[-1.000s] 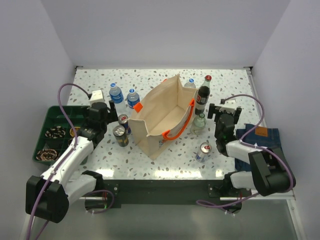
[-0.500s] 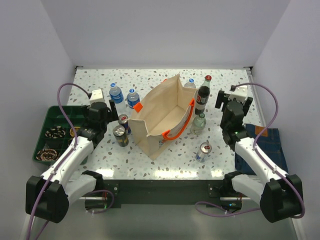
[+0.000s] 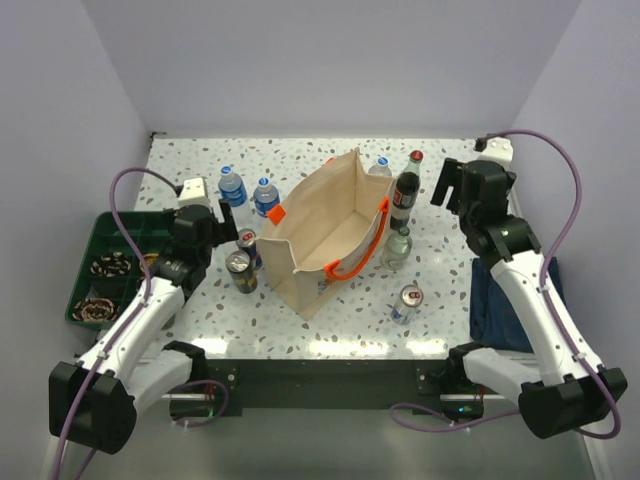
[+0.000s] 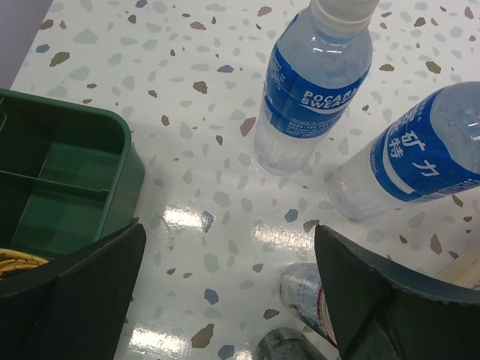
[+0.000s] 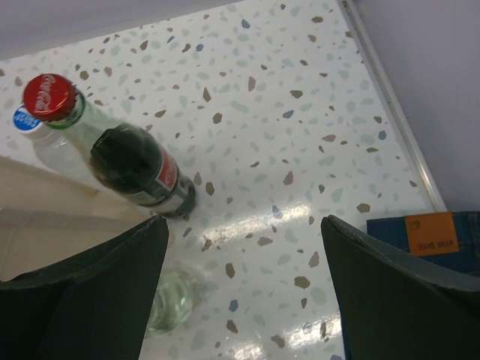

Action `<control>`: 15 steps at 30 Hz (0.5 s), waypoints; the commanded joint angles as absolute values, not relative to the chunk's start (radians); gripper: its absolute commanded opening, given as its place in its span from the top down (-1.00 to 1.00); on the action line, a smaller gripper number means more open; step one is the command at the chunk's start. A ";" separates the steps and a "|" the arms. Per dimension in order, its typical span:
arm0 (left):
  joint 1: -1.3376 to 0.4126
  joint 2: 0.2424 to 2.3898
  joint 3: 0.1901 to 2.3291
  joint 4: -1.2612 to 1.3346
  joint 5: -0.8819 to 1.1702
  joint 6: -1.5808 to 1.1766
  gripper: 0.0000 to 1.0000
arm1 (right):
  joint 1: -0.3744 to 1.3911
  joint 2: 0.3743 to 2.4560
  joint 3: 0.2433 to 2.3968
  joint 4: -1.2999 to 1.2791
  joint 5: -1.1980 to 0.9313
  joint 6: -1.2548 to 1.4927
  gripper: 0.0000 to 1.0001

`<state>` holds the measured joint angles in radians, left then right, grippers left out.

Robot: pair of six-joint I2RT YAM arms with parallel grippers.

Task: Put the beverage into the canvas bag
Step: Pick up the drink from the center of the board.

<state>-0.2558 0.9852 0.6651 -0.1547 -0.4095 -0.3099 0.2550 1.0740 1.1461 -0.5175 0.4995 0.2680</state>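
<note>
You are hovering the open right gripper [image 5: 244,225] near the red-capped dark cola bottle [image 5: 139,169] beside the beige canvas bag [image 3: 320,200], needing to descend.

Left fingers [image 4: 75,292] spread wide, empty; right fingers [image 5: 82,289] likewise. Right arm [image 3: 530,285] stretched forward.

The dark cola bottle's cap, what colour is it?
The cap is red with white script, clearest in the right wrist view.
</note>
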 commanded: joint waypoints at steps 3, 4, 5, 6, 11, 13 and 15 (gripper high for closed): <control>-0.258 0.963 0.676 -0.117 -0.377 -0.293 -1.00 | 0.258 1.133 1.340 -0.692 0.304 0.347 -0.72; -0.258 0.963 0.675 -0.115 -0.374 -0.293 -1.00 | 0.256 1.149 1.377 -0.698 0.292 0.356 -0.72; -0.258 0.962 0.673 -0.117 -0.373 -0.295 -1.00 | 0.256 1.161 1.391 -0.704 0.275 0.359 -0.72; -0.258 0.963 0.673 -0.115 -0.370 -0.296 -1.00 | 0.256 1.189 1.402 -0.704 0.262 0.365 -0.72; -0.258 0.948 0.667 -0.118 -0.365 -0.296 -1.00 | 0.258 1.244 1.433 -0.667 0.166 0.403 -0.71; -0.258 0.948 0.664 -0.120 -0.365 -0.296 -1.00 | 0.258 1.275 1.443 -0.658 0.149 0.416 -0.71; -0.258 0.948 0.663 -0.118 -0.364 -0.298 -1.00 | 0.256 1.290 1.447 -0.632 0.133 0.417 -0.71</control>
<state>-0.2558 0.9661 0.6651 -0.1547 -0.3737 -0.3099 0.2550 1.2636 1.3983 -0.6556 0.2134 0.3851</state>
